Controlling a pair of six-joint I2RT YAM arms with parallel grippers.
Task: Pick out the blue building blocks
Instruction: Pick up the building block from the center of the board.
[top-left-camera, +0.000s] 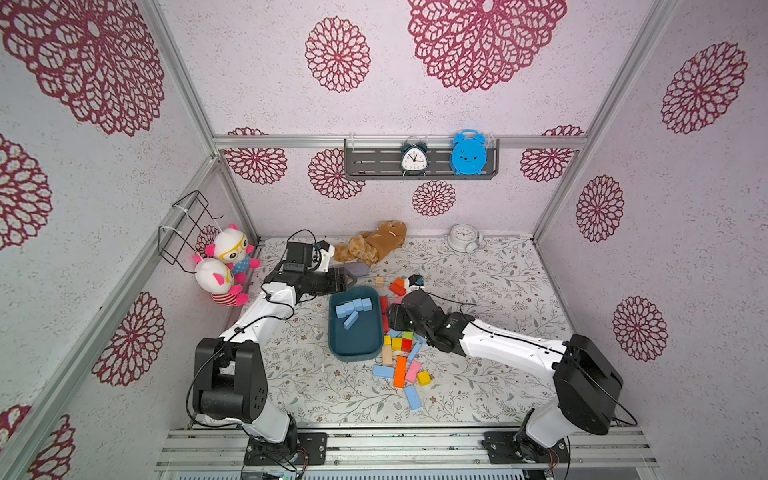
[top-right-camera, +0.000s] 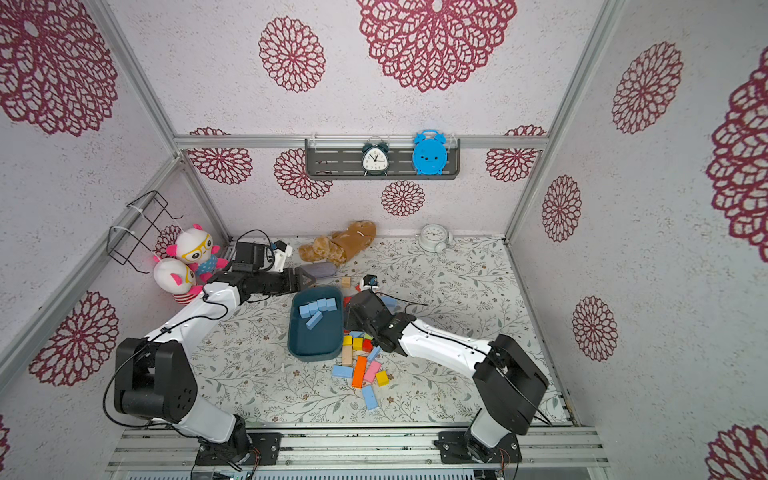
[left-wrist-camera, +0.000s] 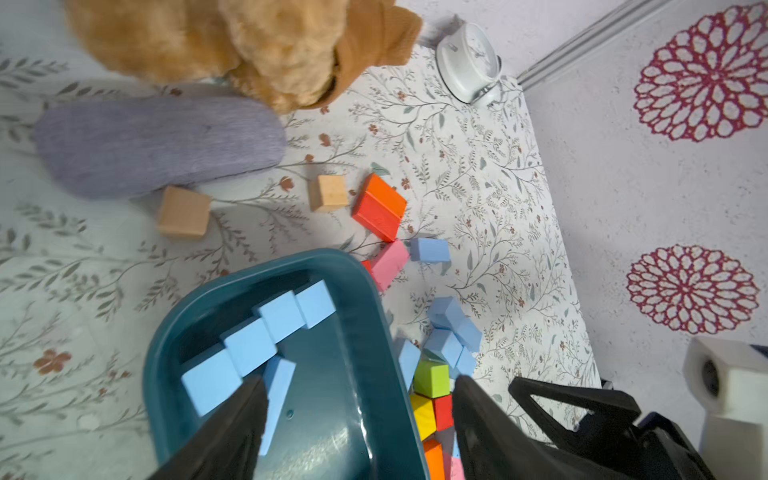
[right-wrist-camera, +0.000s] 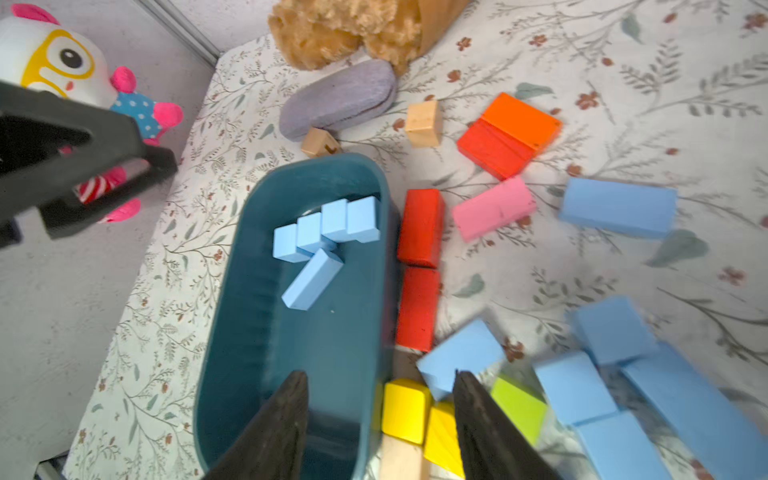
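My left fingers (left-wrist-camera: 232, 432) and right fingers (right-wrist-camera: 282, 428) gape wide, seemingly empty; 5 blue building blocks (top-left-camera: 357, 305) lie in the mid-frame tray (top-left-camera: 355, 343).

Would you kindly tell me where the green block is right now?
In a top view, the green block lies on the table just right of the teal tray, in the mixed pile beside a red cube and a yellow cube.
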